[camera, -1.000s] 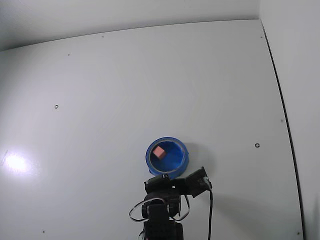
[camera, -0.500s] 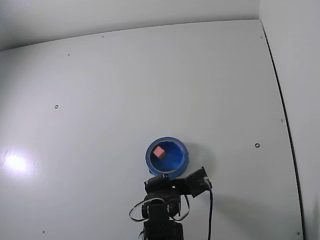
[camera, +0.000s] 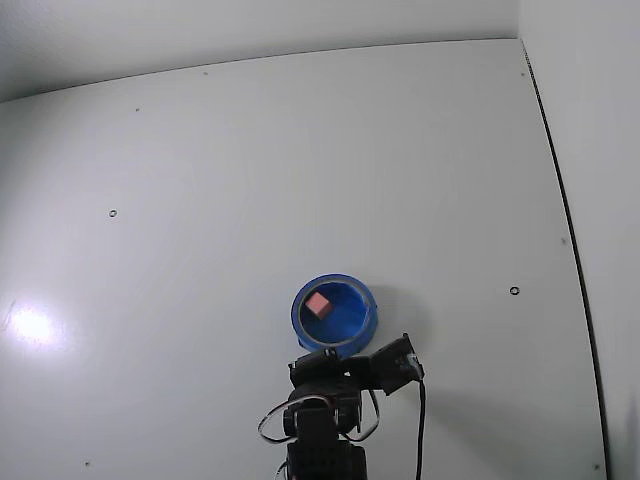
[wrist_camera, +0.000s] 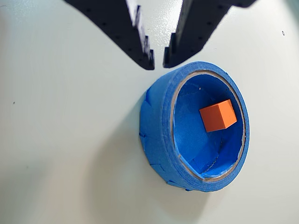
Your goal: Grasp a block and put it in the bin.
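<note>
The block (wrist_camera: 217, 115) is a small orange-pink cube lying inside the bin (wrist_camera: 159, 116), a round blue bowl with a thick rim. In the fixed view the block (camera: 318, 305) rests in the left part of the bin (camera: 368, 318). My gripper (wrist_camera: 159, 59) enters the wrist view from the top and hovers just outside the bin's rim, apart from the block. Its two black fingers stand almost together with only a thin slit between the tips, and they hold nothing. The arm (camera: 325, 400) is folded back at the bottom edge, just below the bin.
A plain white tabletop (camera: 300, 180) stretches all around the bin. A dark seam (camera: 565, 220) marks the table's right edge, and a white wall rises at the back. A bright light glare (camera: 30, 325) sits at the left.
</note>
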